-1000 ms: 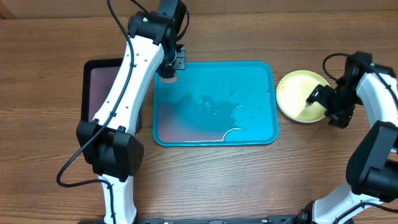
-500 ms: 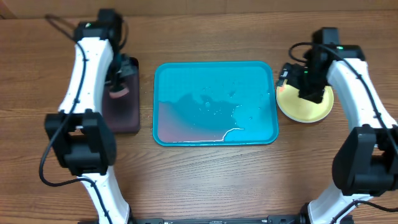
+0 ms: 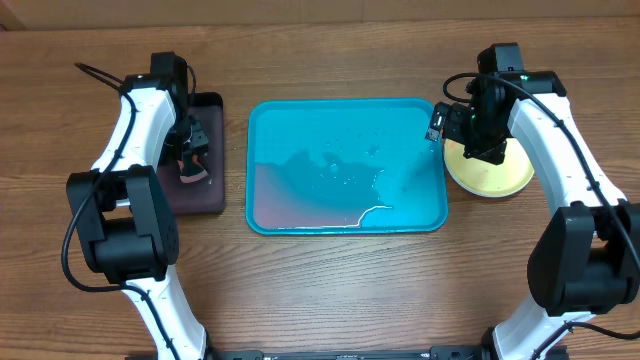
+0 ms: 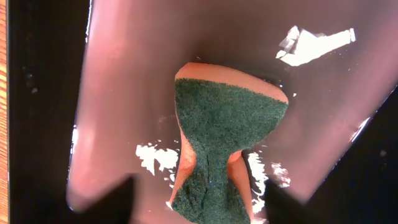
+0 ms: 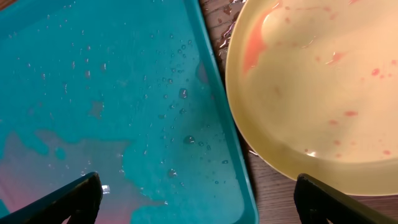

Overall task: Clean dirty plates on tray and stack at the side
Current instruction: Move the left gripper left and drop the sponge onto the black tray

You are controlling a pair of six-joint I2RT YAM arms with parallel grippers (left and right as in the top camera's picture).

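Left claw (image 3: pixel 190 160) — gripping sponge (image 4: pixel 227 130) — moved onto black tray (image 3: pixel 210 197).

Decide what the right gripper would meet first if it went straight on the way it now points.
Most likely the turquoise tray, just inside its rim; the open right gripper points down there. The yellow plate lies close beside that rim, so a slight offset could change this.
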